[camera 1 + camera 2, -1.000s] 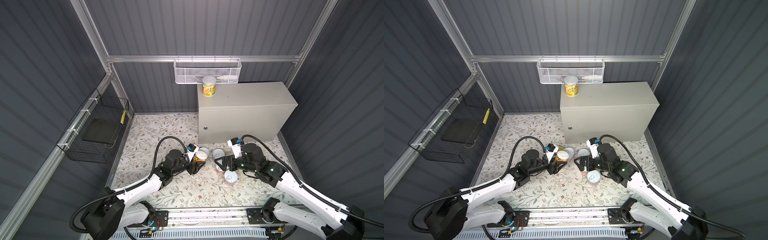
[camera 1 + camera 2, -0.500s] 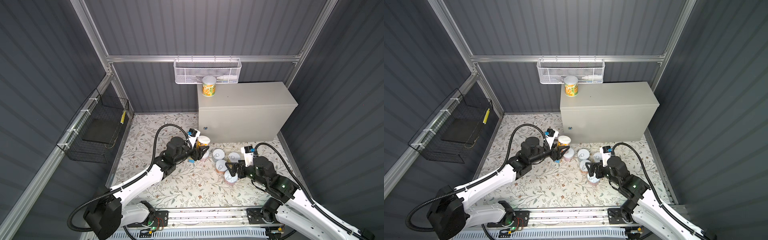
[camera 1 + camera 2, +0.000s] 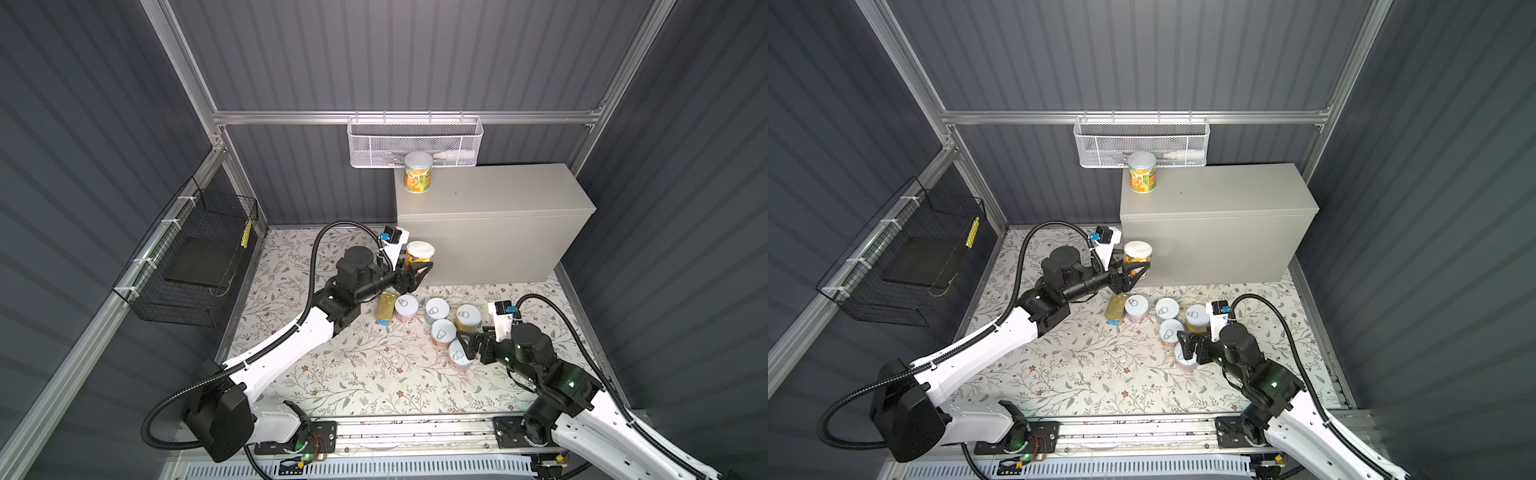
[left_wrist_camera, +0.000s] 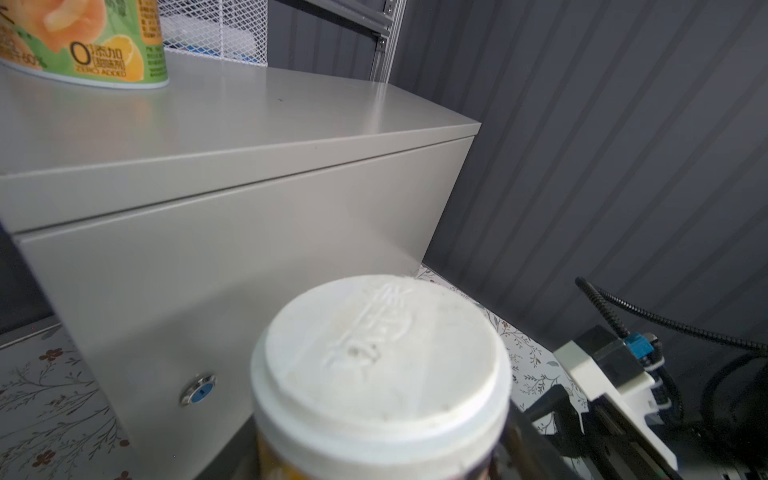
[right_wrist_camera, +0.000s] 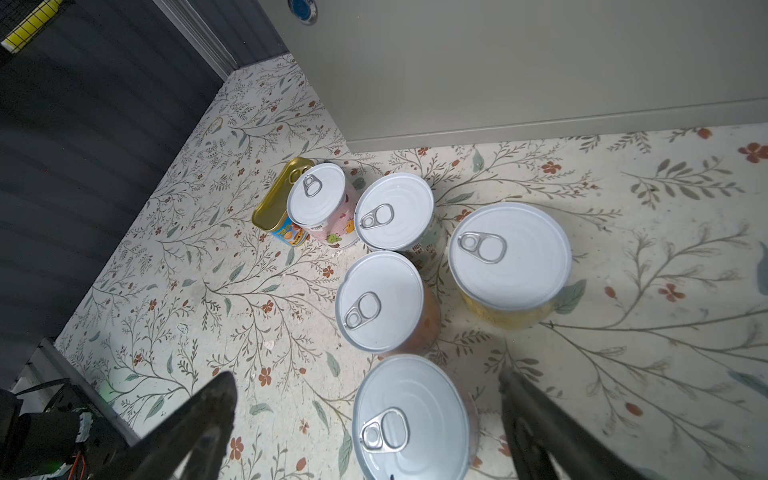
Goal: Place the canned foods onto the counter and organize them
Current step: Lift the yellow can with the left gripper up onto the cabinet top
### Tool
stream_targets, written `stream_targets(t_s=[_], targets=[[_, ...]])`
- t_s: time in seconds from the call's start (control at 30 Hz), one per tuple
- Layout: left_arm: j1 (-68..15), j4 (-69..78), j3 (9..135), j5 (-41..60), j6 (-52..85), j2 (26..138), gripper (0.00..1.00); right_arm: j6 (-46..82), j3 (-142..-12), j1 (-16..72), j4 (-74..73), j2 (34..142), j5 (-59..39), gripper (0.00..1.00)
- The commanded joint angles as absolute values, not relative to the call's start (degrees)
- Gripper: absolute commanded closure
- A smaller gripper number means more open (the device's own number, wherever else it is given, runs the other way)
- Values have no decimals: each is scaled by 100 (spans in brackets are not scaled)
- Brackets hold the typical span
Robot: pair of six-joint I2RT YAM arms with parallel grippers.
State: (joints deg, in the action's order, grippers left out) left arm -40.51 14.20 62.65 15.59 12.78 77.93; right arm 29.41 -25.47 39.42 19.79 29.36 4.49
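My left gripper (image 3: pixel 417 271) is shut on an orange can with a white lid (image 3: pixel 419 254), held upright in the air before the front left corner of the counter (image 3: pixel 498 195). That lid (image 4: pixel 380 353) fills the lower middle of the left wrist view. One orange-and-green can (image 3: pixel 417 172) stands on the counter's back left corner. A flat gold tin (image 3: pixel 385 306) and several round cans (image 3: pixel 437 309) sit clustered on the floral floor. My right gripper (image 3: pixel 467 345) is open, its fingers (image 5: pixel 199 424) either side of the nearest can (image 5: pixel 411 419) without touching it.
A white mesh basket (image 3: pixel 414 141) hangs on the back rail just above the counter's left end. A black wire basket (image 3: pixel 195 266) hangs on the left wall. A blue lock (image 4: pixel 198 388) sits on the counter's front. Dark ribbed walls close in on three sides.
The left gripper has lifted the white-lidded can off the floor and carried it up and toward the counter. The right arm drew back a little, staying close to the cans.
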Motion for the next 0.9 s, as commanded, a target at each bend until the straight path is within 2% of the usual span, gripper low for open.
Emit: stream_targets(t_s=[0.0, 0.6, 0.87], targets=[[-4043, 1858, 6806, 1569, 1231, 7955, 66, 2953, -2410, 3946, 2165, 2698, 613, 1], [-3944, 1451, 9046, 1437, -282, 9076, 61, 3234, -2269, 3947, 2378, 2384, 527, 1], [-3546, 1425, 9796, 1975, -211, 9805, 60, 3417, -2167, 3947, 2668, 2100, 521, 1]])
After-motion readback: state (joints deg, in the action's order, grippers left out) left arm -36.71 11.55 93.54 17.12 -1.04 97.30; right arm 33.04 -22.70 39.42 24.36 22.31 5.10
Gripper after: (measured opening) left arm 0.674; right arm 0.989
